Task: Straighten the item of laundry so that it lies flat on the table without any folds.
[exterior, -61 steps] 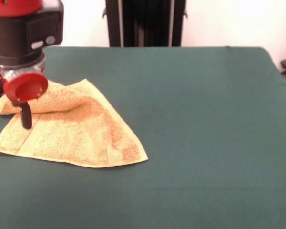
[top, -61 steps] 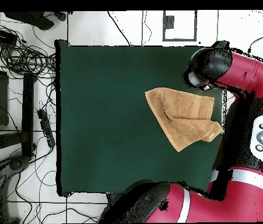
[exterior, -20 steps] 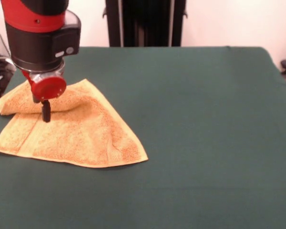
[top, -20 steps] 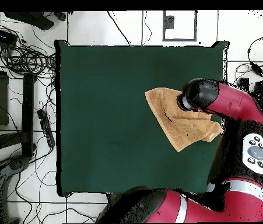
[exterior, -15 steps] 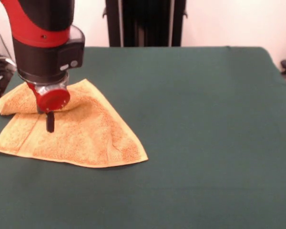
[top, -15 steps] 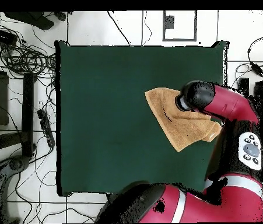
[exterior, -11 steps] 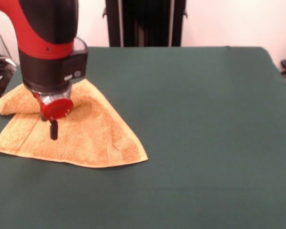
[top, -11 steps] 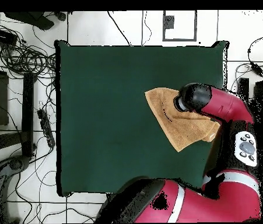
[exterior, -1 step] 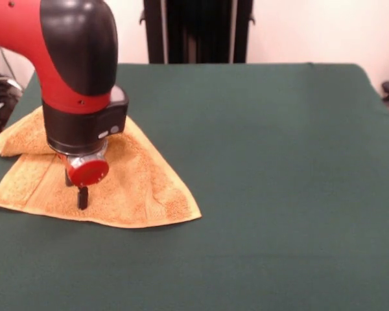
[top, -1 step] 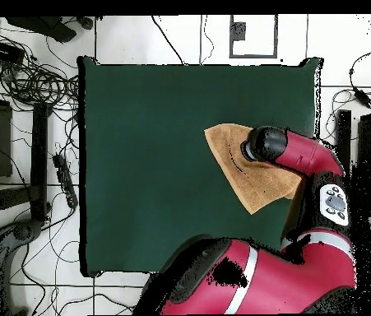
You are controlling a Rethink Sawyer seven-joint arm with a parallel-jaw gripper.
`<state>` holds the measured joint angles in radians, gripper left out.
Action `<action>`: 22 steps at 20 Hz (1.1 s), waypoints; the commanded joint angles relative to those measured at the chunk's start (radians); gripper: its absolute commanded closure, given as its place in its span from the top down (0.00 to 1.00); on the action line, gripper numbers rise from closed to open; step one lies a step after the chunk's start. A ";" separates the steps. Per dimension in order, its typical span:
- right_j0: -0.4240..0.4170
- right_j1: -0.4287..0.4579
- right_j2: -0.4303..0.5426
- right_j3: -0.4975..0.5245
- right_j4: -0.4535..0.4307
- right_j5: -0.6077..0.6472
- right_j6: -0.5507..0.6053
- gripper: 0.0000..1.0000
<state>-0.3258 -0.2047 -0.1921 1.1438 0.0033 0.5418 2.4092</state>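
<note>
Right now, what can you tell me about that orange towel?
The towel is small, fuzzy orange-tan terry cloth with a flat woven band near one edge. It lies folded over on itself, roughly triangular, near one side of the green table. It is not flat yet. The robot's gripper is down over it, hiding part of it.

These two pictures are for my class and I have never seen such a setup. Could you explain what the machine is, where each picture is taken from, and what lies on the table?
The machine is a robot arm, red and black, ending in a small gripper. One picture looks across the table from the front; the other looks straight down from above, where the same arm reaches in from below. On the dark green table lies one orange-tan towel, folded over itself, near an edge. The gripper's tip is low over the towel; the pictures do not show whether it is open or gripping anything. Cables lie on the floor.
</note>
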 commanded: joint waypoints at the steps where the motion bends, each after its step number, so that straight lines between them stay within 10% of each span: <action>1: 0.006 0.094 0.091 0.091 0.050 -0.116 0.174 1.00; 22: -0.014 0.133 0.237 -0.033 0.034 -0.219 0.040 1.00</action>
<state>-0.3550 -0.2083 -0.1626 1.1439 0.0204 0.5360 2.4092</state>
